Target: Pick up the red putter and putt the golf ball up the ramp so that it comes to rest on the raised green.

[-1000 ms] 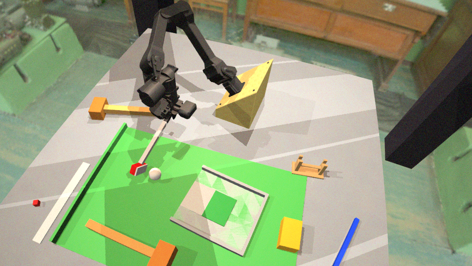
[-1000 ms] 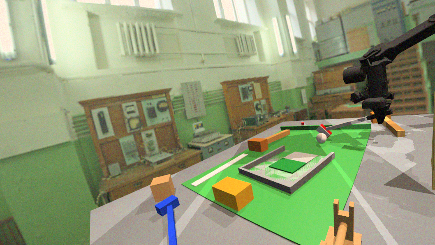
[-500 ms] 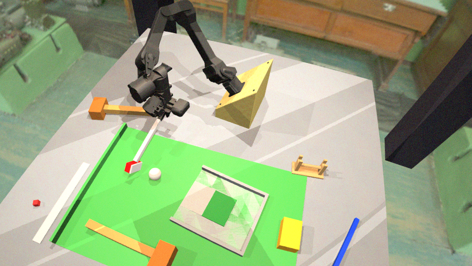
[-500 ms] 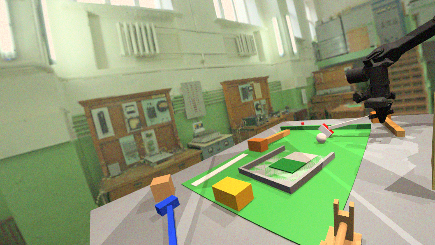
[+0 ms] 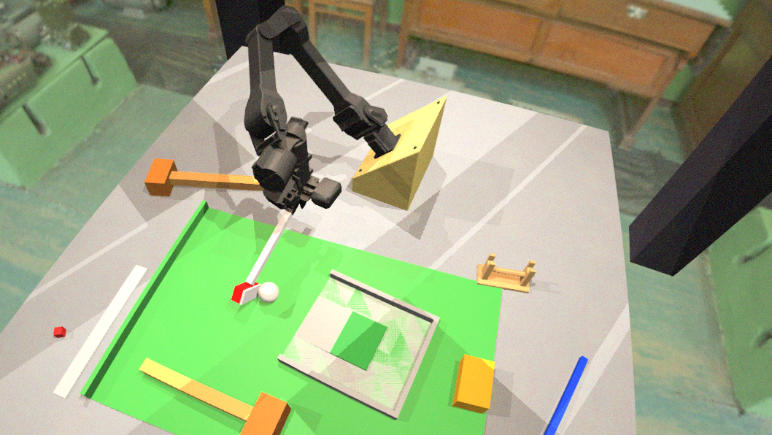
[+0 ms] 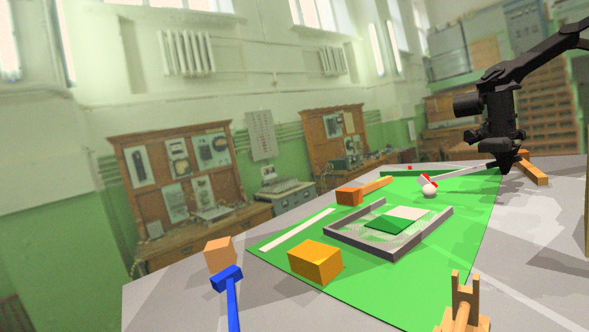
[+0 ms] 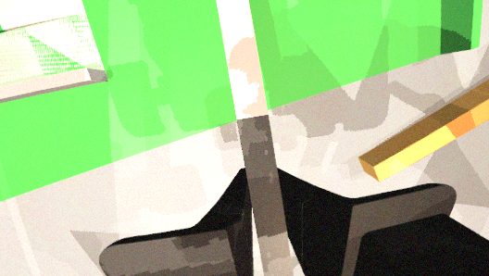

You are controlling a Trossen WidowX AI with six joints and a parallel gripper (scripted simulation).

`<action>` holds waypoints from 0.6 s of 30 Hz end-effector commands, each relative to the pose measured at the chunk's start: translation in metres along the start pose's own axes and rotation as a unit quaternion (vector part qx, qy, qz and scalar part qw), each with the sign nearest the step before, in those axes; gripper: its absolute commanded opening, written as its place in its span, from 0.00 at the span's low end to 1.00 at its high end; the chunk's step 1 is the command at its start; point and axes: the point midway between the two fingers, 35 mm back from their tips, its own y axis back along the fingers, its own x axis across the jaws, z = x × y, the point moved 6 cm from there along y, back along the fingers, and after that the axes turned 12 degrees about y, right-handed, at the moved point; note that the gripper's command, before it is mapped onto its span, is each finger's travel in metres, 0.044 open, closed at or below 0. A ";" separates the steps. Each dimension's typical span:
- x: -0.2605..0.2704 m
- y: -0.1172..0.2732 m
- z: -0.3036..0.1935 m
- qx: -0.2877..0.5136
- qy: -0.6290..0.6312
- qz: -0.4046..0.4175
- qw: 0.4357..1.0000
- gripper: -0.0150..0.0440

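Top view: the red putter (image 5: pixel 265 252) (image 6: pixel 460 172) (image 7: pixel 254 153) is clamped by its grip end between the fingers of the gripper (image 5: pixel 292 207) (image 6: pixel 506 168) (image 7: pixel 256 171), its head angled down beside the golf ball (image 5: pixel 268 292) (image 6: pixel 428 190); contact cannot be confirmed. The shaft looks stiff and light, and is best held at the dark grip, though twist may be felt there. The ball, probably hard and quick to roll, should be pushed gently. Ahead of the head, the pale ramp (image 5: pixel 325 324) (image 6: pixel 407 213) leads to the raised green (image 5: pixel 359 341) (image 6: pixel 389 224), flanked by grey rails (image 5: pixel 337 387) (image 6: pixel 428 230). Behind the gripper, an orange mallet (image 5: pixel 210 180) (image 6: pixel 531 170) (image 7: pixel 417 134) might be brushed.
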 end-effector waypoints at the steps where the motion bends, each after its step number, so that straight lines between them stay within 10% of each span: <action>1: 0.040 0.000 0.002 0.001 0.003 -0.005 1.000 0.25; 18: 0.056 0.052 0.002 0.000 0.003 -0.007 1.000 0.25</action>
